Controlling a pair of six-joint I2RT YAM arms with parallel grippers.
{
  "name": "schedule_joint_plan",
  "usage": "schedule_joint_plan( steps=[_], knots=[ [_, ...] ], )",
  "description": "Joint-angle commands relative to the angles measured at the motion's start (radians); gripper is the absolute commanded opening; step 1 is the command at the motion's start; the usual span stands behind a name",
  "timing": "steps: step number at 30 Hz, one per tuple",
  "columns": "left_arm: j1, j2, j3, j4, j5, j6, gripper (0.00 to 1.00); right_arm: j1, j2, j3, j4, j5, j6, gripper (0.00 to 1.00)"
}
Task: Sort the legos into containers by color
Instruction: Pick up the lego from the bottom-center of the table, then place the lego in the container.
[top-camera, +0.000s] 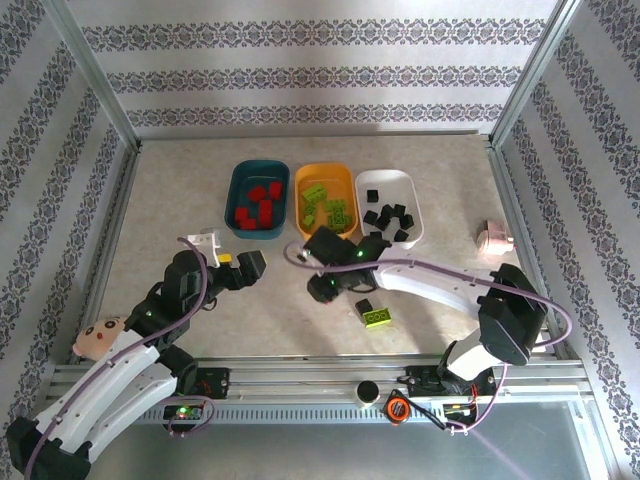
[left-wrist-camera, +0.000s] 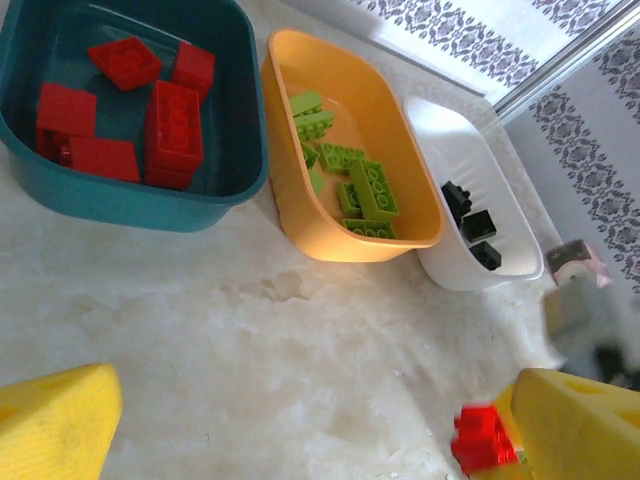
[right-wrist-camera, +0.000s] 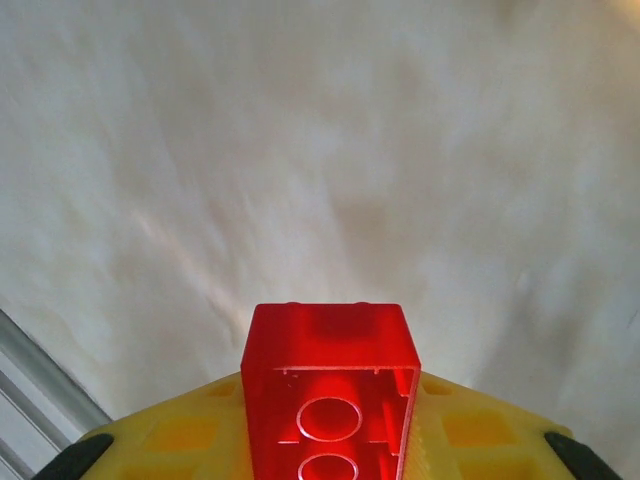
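Three trays stand in a row at the back. The teal tray (top-camera: 258, 166) (left-wrist-camera: 130, 205) holds red legos (left-wrist-camera: 172, 125), the orange-yellow tray (top-camera: 325, 168) (left-wrist-camera: 300, 200) holds lime green ones (left-wrist-camera: 372, 185), and the white tray (top-camera: 385, 174) (left-wrist-camera: 450, 250) holds black ones (left-wrist-camera: 470, 215). My right gripper (top-camera: 322, 290) (right-wrist-camera: 330, 410) hangs over the table in front of the orange tray, shut on a red brick (right-wrist-camera: 330, 340). My left gripper (top-camera: 250, 265) (left-wrist-camera: 300, 430) is open in front of the teal tray. A red brick (left-wrist-camera: 485, 440) shows beside its right finger; I cannot tell if they touch. A lime green brick (top-camera: 377, 316) and a black brick (top-camera: 364, 307) lie on the table.
A doll's head (top-camera: 97, 338) lies at the near left edge and a pink object (top-camera: 493, 238) sits by the right wall. A small round black tin (top-camera: 396, 408) rests on the front rail. Bare tabletop spreads between the trays and the arms.
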Motion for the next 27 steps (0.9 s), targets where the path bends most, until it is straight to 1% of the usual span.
schedule_joint_plan(
  steps=[1,4,8,10,14,18,20,21,24,25,27],
  knots=[
    [0.006,-0.030,-0.008,-0.048,-0.033,0.005,1.00,-0.035,0.032,0.120,0.134,-0.012,-0.001,0.30],
    [0.005,-0.052,-0.015,-0.062,-0.044,-0.007,1.00,-0.064,0.113,0.210,0.257,-0.031,0.023,0.31],
    [0.005,-0.066,-0.015,-0.074,-0.053,-0.013,1.00,-0.084,0.246,0.314,0.436,0.011,0.032,0.33],
    [0.005,-0.064,-0.013,-0.079,-0.050,-0.016,1.00,-0.098,0.335,0.382,0.505,0.011,0.042,0.33],
    [0.005,-0.065,-0.011,-0.092,-0.052,-0.016,1.00,-0.104,0.503,0.556,0.529,-0.007,0.048,0.33],
    [0.006,-0.065,-0.018,-0.097,-0.054,-0.019,1.00,-0.116,0.647,0.704,0.514,-0.021,0.095,0.34],
    [0.006,-0.066,-0.022,-0.096,-0.053,-0.020,1.00,-0.121,0.692,0.743,0.506,-0.014,0.119,0.38],
    [0.006,-0.065,-0.024,-0.097,-0.052,-0.021,1.00,-0.122,0.710,0.757,0.501,-0.008,0.127,0.43],
    [0.006,-0.064,-0.025,-0.099,-0.052,-0.018,1.00,-0.123,0.735,0.783,0.496,0.003,0.137,0.66],
    [0.007,-0.064,-0.024,-0.101,-0.052,-0.016,1.00,-0.123,0.734,0.783,0.501,0.007,0.141,0.71],
    [0.007,-0.064,-0.026,-0.102,-0.052,-0.015,1.00,-0.122,0.725,0.782,0.509,0.012,0.143,0.75]
  ],
)
